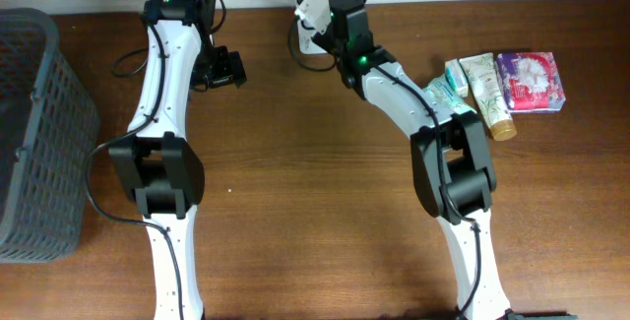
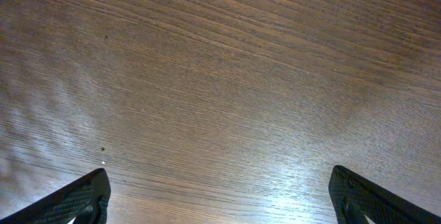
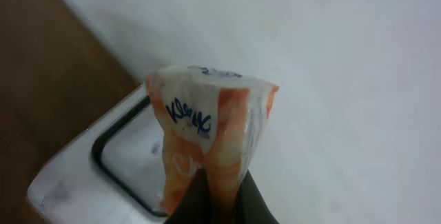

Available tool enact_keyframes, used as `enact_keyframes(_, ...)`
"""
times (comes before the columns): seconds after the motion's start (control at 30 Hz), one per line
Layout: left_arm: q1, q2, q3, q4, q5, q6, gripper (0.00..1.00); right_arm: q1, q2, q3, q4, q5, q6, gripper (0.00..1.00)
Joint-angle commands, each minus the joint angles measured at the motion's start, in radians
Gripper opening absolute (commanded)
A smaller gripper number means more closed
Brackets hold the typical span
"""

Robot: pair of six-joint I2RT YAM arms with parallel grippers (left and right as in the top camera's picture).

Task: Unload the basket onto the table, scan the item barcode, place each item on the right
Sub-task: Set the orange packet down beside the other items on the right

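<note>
At the table's [image 1: 325, 182] 9 o'clock edge sits a grey mesh basket [image 1: 34, 133]. Toward 11 o'clock the left gripper [image 2: 220, 189] hangs released over bare wood, jaws spread wide, grasping nothing. At 12 o'clock the right gripper [image 3: 220, 200] is clenched on one end of an orange-and-white tissue pack [image 3: 207, 134] with blue "Kleenex" script on its face. In the wrist view the pack sits in front of a white scanner [image 3: 76, 176] with a black-framed window. At 2 o'clock lie a teal-and-white pack [image 1: 455, 76], a cream tube [image 1: 489, 92] and a purple packet [image 1: 532, 81]; their print is too small to read.
</note>
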State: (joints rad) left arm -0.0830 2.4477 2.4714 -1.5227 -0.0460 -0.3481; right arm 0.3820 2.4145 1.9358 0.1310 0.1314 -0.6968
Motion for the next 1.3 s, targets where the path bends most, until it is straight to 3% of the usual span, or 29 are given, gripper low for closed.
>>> enact_keyframes(0.0, -0.004, -0.021, 0.009, -0.001, -0.011, 0.005, 0.99, 0.002, 0.000, 0.013, 0.051, -0.015, -0.245, 0.04)
enact_keyframes(0.07, -0.004, -0.021, 0.009, -0.001, -0.011, 0.004, 0.99, 0.001, 0.018, 0.013, 0.040, 0.024, -0.346, 0.04)
enact_keyframes(0.13, -0.008, -0.021, 0.009, -0.001, -0.011, 0.005, 0.99, -0.002, 0.019, 0.013, 0.007, 0.042, -0.304, 0.04)
enact_keyframes(0.23, -0.008, -0.021, 0.009, -0.001, -0.011, 0.004, 0.99, -0.010, 0.017, 0.042, 0.003, 0.096, 0.010, 0.04)
enact_keyframes(0.33, -0.008, -0.021, 0.009, -0.001, -0.011, 0.004, 0.99, -0.080, -0.045, 0.113, -0.115, 0.098, 0.317, 0.04)
enact_keyframes(0.43, -0.008, -0.021, 0.009, -0.001, -0.011, 0.005, 0.99, -0.267, -0.154, 0.211, -0.504, 0.098, 0.654, 0.04)
enact_keyframes(0.5, -0.008, -0.021, 0.009, -0.001, -0.011, 0.004, 0.99, -0.348, -0.186, 0.211, -0.688, 0.098, 0.690, 0.04)
enact_keyframes(0.6, -0.008, -0.021, 0.009, -0.001, -0.011, 0.005, 0.99, -0.502, -0.184, 0.210, -1.106, 0.098, 0.687, 0.04)
enact_keyframes(0.77, -0.008, -0.021, 0.009, -0.001, -0.011, 0.004, 0.99, -0.574, -0.183, 0.209, -1.313, -0.053, 0.632, 0.04)
enact_keyframes(0.8, -0.008, -0.021, 0.009, -0.001, -0.011, 0.004, 0.99, -0.572, -0.183, 0.209, -1.328, -0.050, 0.622, 0.07)
enact_keyframes(0.83, -0.008, -0.021, 0.009, -0.001, -0.011, 0.005, 0.99, -0.572, -0.183, 0.209, -1.345, -0.049, 0.622, 0.27)
enact_keyframes(0.87, -0.008, -0.021, 0.009, -0.001, -0.011, 0.004, 0.99, -0.572, -0.183, 0.209, -1.355, -0.050, 0.622, 0.32)
enact_keyframes(0.9, -0.008, -0.021, 0.009, -0.001, -0.011, 0.005, 0.99, -0.572, -0.183, 0.209, -1.374, -0.050, 0.622, 0.43)
enact_keyframes(0.93, -0.008, -0.021, 0.009, -0.001, -0.011, 0.004, 0.99, -0.572, -0.183, 0.209, -1.392, -0.050, 0.623, 0.63)
enact_keyframes(0.97, -0.008, -0.021, 0.009, -0.001, -0.011, 0.004, 0.99, -0.572, -0.183, 0.209, -1.411, -0.050, 0.623, 0.69)
enact_keyframes(1.03, -0.008, -0.021, 0.009, -0.001, -0.011, 0.004, 0.99, -0.572, -0.209, 0.210, -1.461, -0.079, 0.615, 0.71)
enact_keyframes(1.07, -0.008, -0.021, 0.009, -0.001, -0.011, 0.004, 0.99, -0.572, -0.242, 0.210, -1.497, -0.158, 0.518, 0.99)
enact_keyframes(1.27, -0.008, -0.021, 0.009, -0.001, -0.011, 0.004, 0.99, -0.572, -0.672, 0.209, -1.652, -0.345, 0.462, 0.99)
